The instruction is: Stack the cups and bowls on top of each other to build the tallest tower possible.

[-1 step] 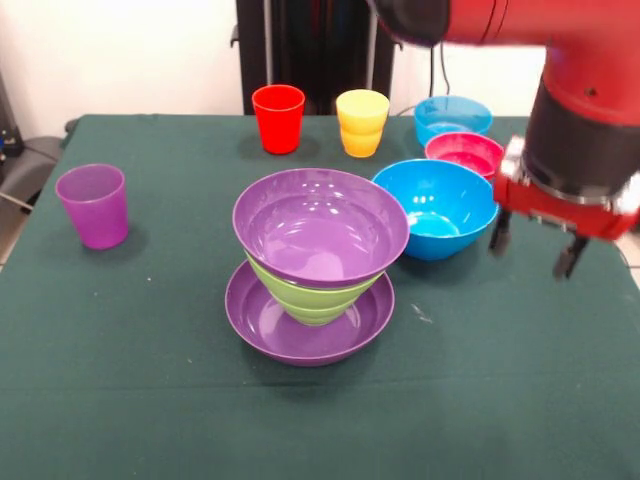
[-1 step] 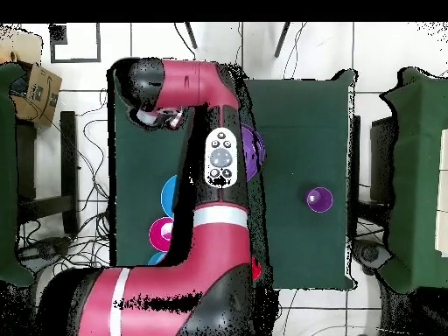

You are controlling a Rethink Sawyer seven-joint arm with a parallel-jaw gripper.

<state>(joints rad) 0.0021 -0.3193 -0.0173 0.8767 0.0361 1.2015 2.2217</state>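
tower (image 1: 318, 262): three bowls | blue bowl (image 1: 437, 208) beside | gripper (image 1: 533, 247) empty, spread

Three small tapered plastic cups stand here: red (image 1: 278, 118), yellow-orange (image 1: 362, 122) and translucent purple (image 1: 93, 205). Six glossy round plastic bowls show: two purple (image 1: 320, 225) (image 1: 262, 320), one lime green (image 1: 310, 300), two blue (image 1: 438, 208) (image 1: 452, 117), one pinkish red (image 1: 465, 153).

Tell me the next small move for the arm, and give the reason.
Probably slide the gripper back over the near rim of the large blue bowl and lower it. The jaws stand open and empty just beside that bowl, which sits loose on the table, next to the tower of purple, lime green and purple bowls. It looks like the nearest piece to add on top.
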